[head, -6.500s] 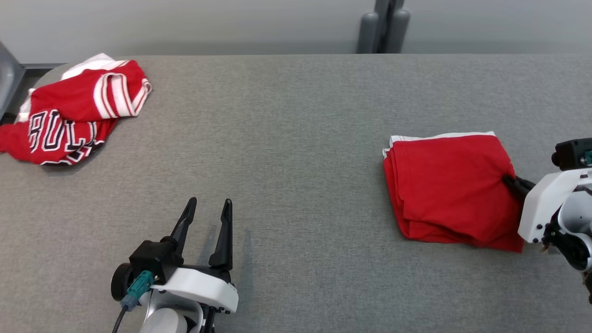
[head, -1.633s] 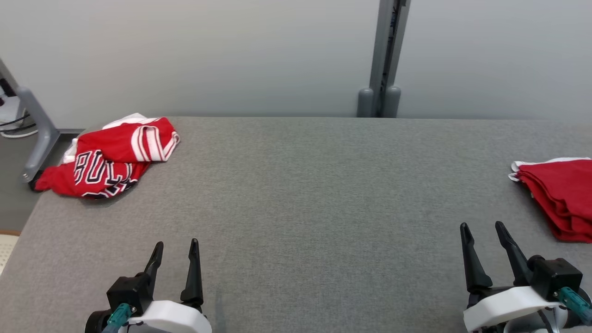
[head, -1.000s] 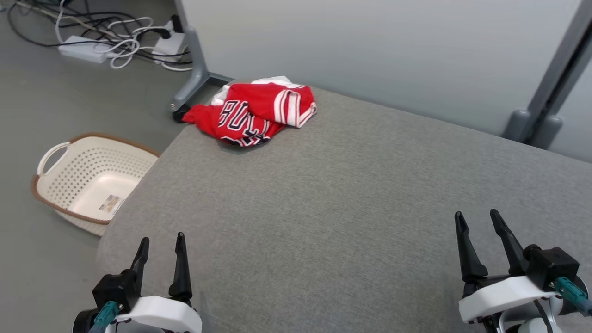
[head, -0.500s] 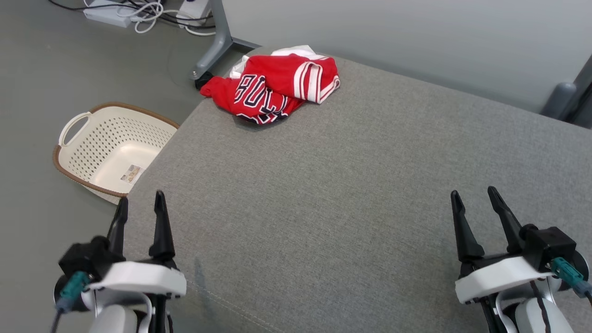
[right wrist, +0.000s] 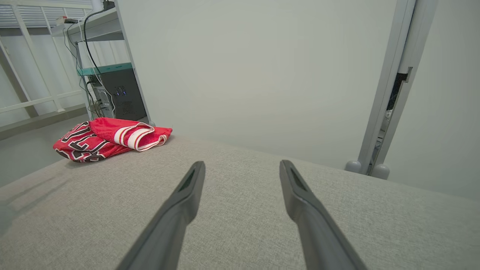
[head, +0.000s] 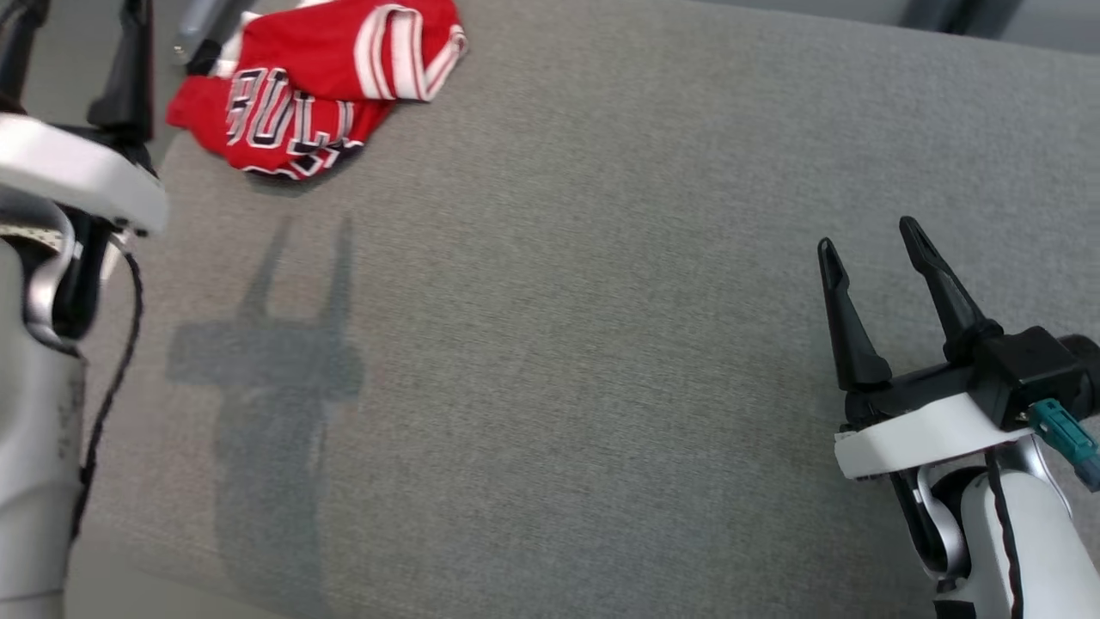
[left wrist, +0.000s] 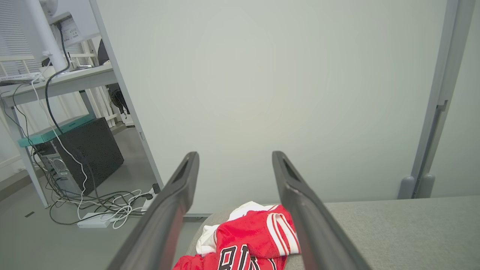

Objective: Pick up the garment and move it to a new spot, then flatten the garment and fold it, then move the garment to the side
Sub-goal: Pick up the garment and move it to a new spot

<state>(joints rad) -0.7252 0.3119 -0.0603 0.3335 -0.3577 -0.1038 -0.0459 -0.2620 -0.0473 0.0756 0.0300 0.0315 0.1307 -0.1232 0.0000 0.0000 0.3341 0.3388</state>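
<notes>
Your red jersey (head: 309,86) lies crumpled at the far left corner of the grey bench (head: 601,301). Your left fingers (left wrist: 176,198) are spread wide and empty, pointing towards it. Your right fingers (head: 842,314) are also wide and empty, well apart from it. Expect light, limp, probably slick fabric. Pinch a bunched fold beside the white striped trim, likely the firmest hold.

Crumpled red jersey (head: 318,82), white-striped trim, at table's far-left corner.
</notes>
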